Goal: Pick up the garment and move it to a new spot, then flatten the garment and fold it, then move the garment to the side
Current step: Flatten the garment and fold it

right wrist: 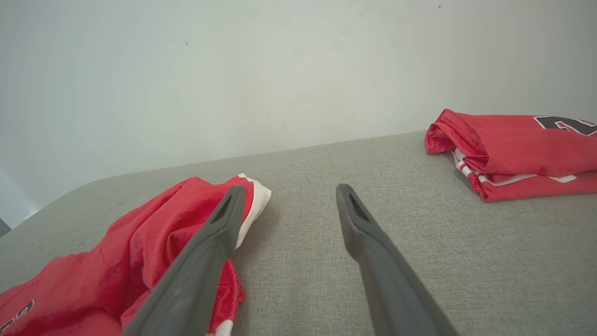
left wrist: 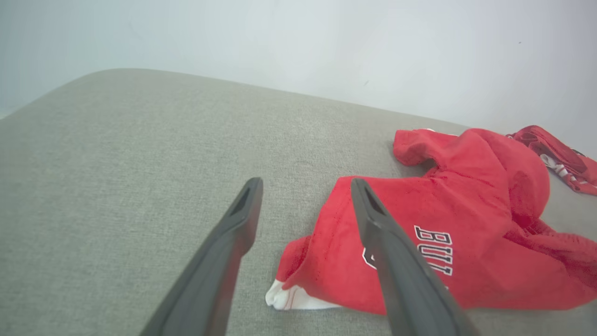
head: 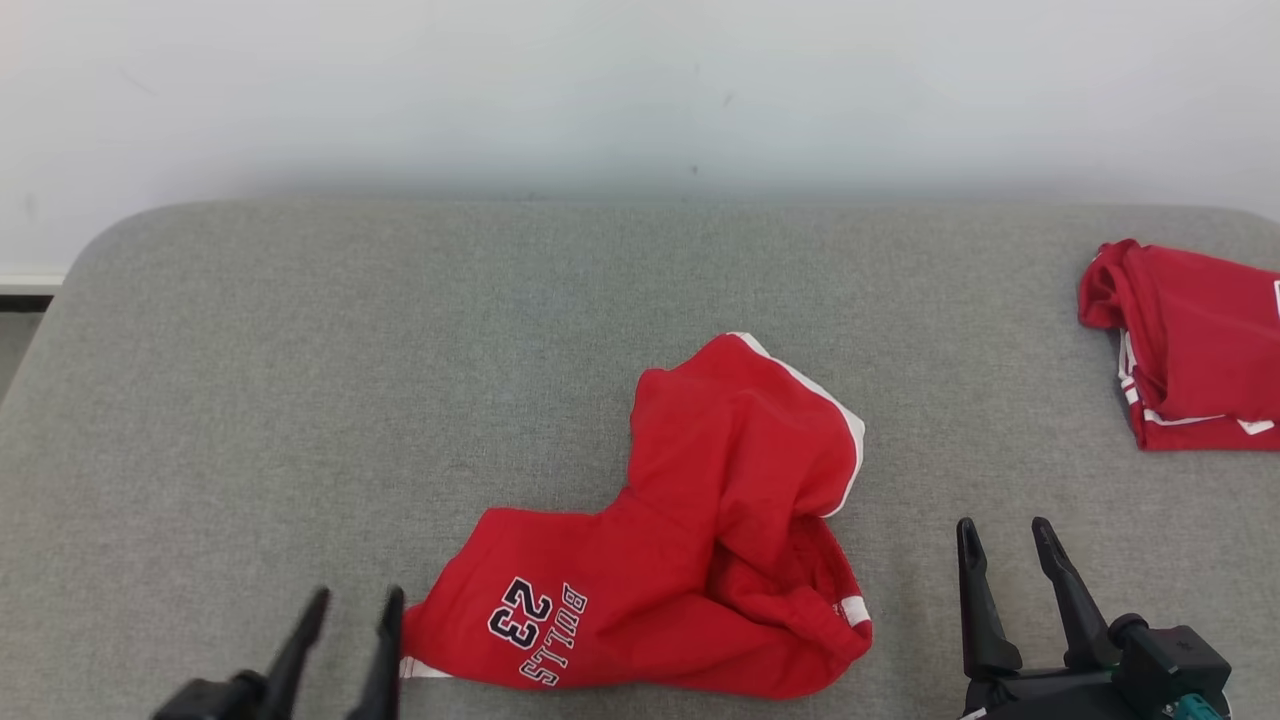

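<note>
So, biggest first: the grey padded table (head: 250, 400) fills most of the head view. On it, at about 6 o'clock and close to the robot, lies the red Bulls 23 garment (head: 700, 520). It is all bunched up, not flat. It stretches from about 7 o'clock, where the number and the name show, up to about 1 o'clock, where a part with a white edge is flopped over.

Far off at 3 o'clock sits a folded pile of red clothes (head: 1190, 350), well apart from the bunched one.

Next, the two grippers. The left gripper (head: 358, 595) is at 7 o'clock, and its two fingers are spread apart with nothing between them. The garment lies at 3 o'clock from it, just beside the finger on that side. The right gripper (head: 1002, 525) is at 5 o'clock. Its fingers are wide apart too and hold nothing. The garment lies at 9 o'clock from it, near, with a strip of bare table between.

Smallest of all is the white hem corner (head: 425, 668) at the garment's low left end — it is right next to the left gripper's tip. So the left arm looks nearer. I think the next move is to flatten the cloth, and each arm could take the end on its own side — left low, right low too.
</note>
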### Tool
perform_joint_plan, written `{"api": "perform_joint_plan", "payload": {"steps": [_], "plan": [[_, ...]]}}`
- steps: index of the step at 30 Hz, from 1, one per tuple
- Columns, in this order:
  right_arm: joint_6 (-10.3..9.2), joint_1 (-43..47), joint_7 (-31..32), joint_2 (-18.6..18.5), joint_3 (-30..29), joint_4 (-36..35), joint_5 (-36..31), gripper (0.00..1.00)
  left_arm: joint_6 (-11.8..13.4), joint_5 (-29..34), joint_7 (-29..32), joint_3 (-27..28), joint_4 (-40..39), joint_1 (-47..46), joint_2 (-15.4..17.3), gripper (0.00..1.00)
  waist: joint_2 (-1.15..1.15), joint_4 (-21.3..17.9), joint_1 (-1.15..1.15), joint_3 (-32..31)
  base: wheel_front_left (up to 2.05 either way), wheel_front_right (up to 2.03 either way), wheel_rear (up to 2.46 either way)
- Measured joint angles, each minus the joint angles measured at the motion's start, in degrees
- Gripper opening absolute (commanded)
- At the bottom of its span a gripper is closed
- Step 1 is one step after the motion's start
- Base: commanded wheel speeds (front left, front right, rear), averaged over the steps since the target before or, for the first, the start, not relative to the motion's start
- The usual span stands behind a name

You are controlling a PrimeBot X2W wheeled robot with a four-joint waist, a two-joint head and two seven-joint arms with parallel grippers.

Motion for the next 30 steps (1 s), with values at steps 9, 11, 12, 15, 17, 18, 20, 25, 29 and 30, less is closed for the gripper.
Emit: {"api": "perform_joint_plan", "payload": {"steps": [9,11,12,15,17,18,20,25,29,30], "plan": [[0.00,0.69,0.00,-0.26,0.82,0.33,0.16,1.00,-0.25,7.37,-0.01,12.04,-8.90,2.56,-4.53,1.00,0.00,-0.94,0.00,-1.89,0.00,0.00,0.00],[0.00,0.97,0.00,-0.34,0.88,0.30,0.18,1.00,-0.27,8.21,-0.01,13.06,-9.14,3.00,-4.92,1.00,0.00,-1.15,0.00,-2.05,0.00,0.00,0.00],[0.00,1.41,0.00,-0.45,1.03,0.32,0.22,1.00,-0.75,9.96,-0.01,14.91,-9.27,3.41,-5.72,1.00,0.00,-1.60,0.00,-2.24,0.00,0.00,0.00],[0.00,1.45,0.00,-0.57,1.30,0.44,0.23,1.00,-1.27,11.58,-0.01,16.01,-8.89,3.61,-6.21,1.00,0.00,-2.03,0.00,-2.29,0.00,0.00,0.00],[0.00,1.44,0.00,-1.10,3.14,0.84,0.58,1.00,-2.22,12.79,-0.01,17.81,-8.47,3.69,-7.71,1.00,0.00,-2.55,0.00,-2.17,0.00,0.00,0.00],[0.00,1.34,0.00,-1.36,4.03,1.15,0.59,1.00,-2.41,13.18,-0.01,18.33,-8.46,3.68,-8.01,1.00,0.00,-2.65,0.00,-2.06,0.00,0.00,0.00],[0.00,0.69,0.04,-2.27,5.89,1.87,0.77,1.00,-3.15,13.73,-0.01,19.12,-8.17,3.66,-8.66,1.00,0.00,-2.71,0.01,-1.86,0.00,0.00,0.00],[0.00,-2.41,3.09,-5.10,12.70,3.33,2.21,1.00,-4.34,14.93,-0.01,20.19,-7.38,3.14,-9.75,1.00,0.00,-2.07,0.01,-1.65,0.00,0.00,0.00],[0.00,-4.30,6.69,-7.51,18.51,3.67,4.28,1.00,-5.26,15.63,-0.01,20.52,-6.93,2.69,-10.55,1.00,0.00,-1.15,0.01,-1.47,0.00,0.00,0.00],[0.00,-4.56,7.89,-8.18,19.90,3.74,4.95,1.00,-5.34,15.75,-0.01,20.56,-6.78,2.66,-10.70,1.00,0.00,-0.88,0.01,-1.43,0.00,0.00,0.00]]}}
